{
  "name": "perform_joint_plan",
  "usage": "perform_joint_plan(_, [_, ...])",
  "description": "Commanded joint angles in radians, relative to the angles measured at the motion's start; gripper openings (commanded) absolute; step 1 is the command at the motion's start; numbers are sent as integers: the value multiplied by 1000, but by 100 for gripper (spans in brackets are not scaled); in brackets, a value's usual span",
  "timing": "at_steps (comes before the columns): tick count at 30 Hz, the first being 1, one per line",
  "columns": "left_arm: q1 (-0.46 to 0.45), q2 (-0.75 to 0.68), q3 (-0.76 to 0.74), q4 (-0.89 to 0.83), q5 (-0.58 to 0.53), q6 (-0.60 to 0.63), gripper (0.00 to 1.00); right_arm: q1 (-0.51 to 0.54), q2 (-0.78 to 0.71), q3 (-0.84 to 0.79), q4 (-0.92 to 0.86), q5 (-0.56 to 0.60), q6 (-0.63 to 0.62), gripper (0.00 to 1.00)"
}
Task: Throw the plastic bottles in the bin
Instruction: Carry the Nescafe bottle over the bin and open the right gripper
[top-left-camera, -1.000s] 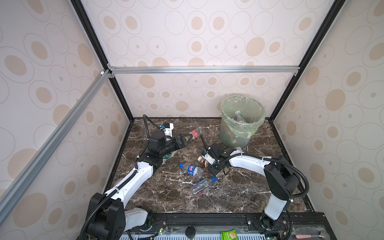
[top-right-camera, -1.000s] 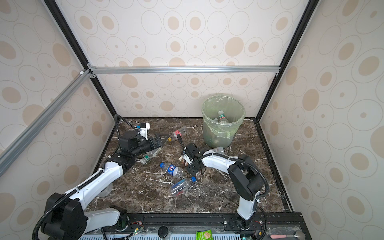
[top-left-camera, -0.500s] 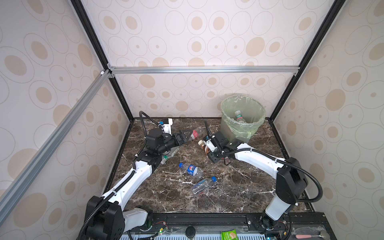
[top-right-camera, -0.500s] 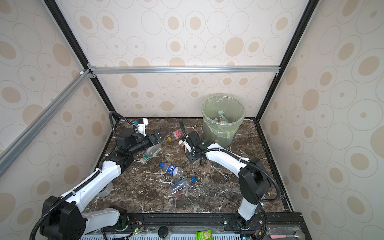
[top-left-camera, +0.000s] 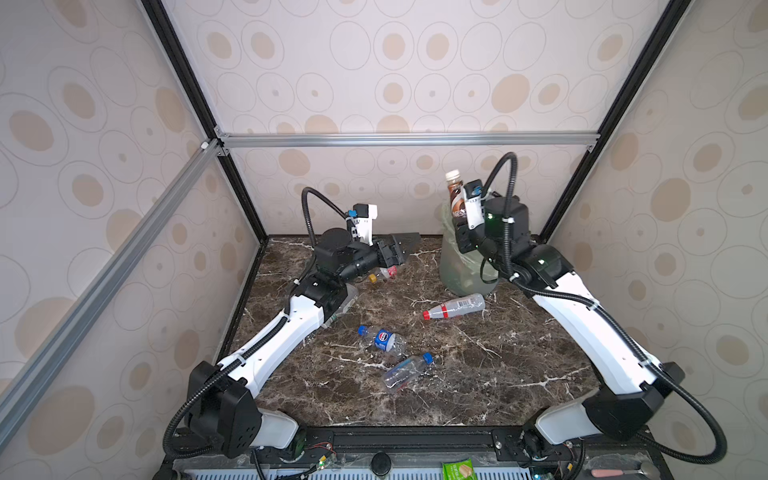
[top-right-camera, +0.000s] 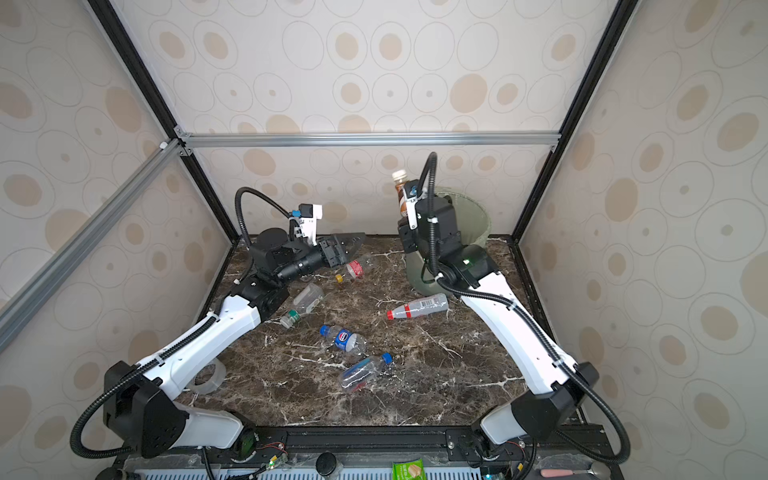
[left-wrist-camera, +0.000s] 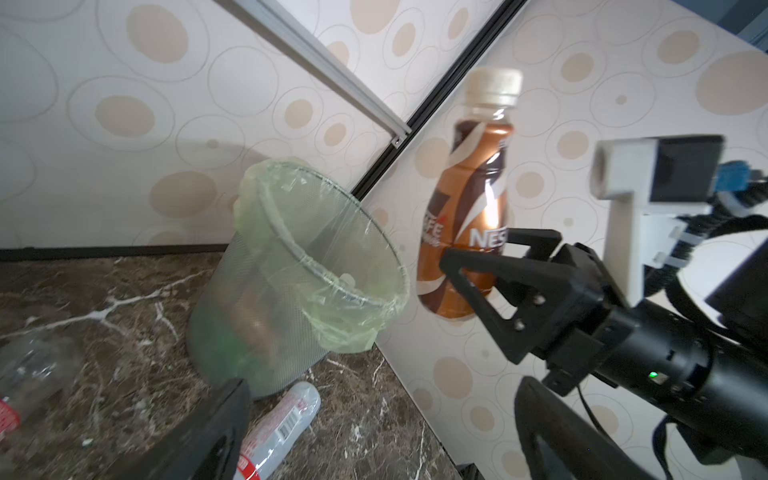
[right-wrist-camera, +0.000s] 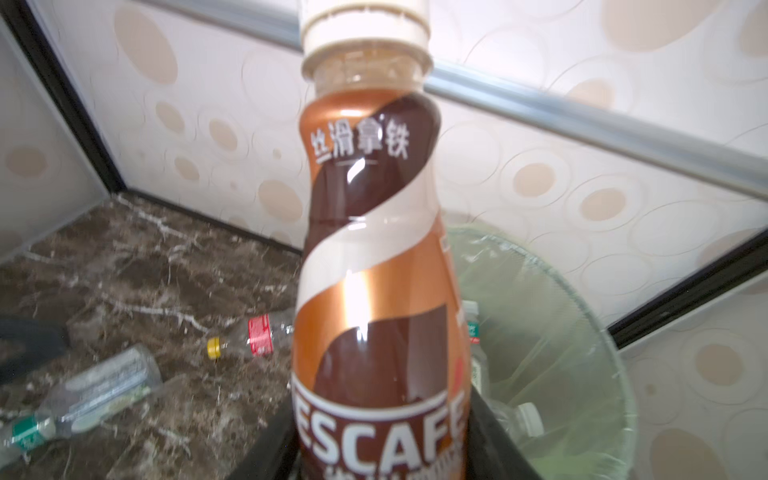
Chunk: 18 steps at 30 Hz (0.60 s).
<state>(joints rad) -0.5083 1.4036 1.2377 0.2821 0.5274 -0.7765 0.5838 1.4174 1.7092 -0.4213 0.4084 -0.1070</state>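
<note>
Gripped by the right hand over the left rim of the bin, far right, the brown bottle could hit that rim and bounce out if dropped now; left hand wide.

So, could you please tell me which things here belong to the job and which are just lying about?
Job: brown bottle, bin, red-capped bottle, blue-logo bottle, frontmost bottle, yellow-capped bottle, green-labelled bottle.
Lying about: tape roll, green packet.

counts: five bottles lying on counter; one brown bottle aloft; at least two more in bin, partly hidden. one bin. one tape roll. two arms.
</note>
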Motion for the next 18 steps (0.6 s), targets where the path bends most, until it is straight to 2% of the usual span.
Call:
perform_joint_plan(1, [-23,9,72,20,-16,66,99,-3,-95,-24,236,93,-91,48])
perform_joint_plan(5, [-30,32,81,23,-18,72,99,-24,-88,15,280,143,-144,48])
perform_joint_plan(7, [-31,44,82,26,-22,71,99,-63,-46,41,253,154,-128,48])
perform_joint_plan(12, [-32,64,80,34,-23,61,99,-257,138,113,59,84,94,52])
perform_joint_plan(16, [-35,74,74,26,-24,64,99,-293,276,238,-121,71,166,80])
perform_joint_plan(18, [-35,77,75,12,-29,70,99,-290,239,186,-62,49,161,89])
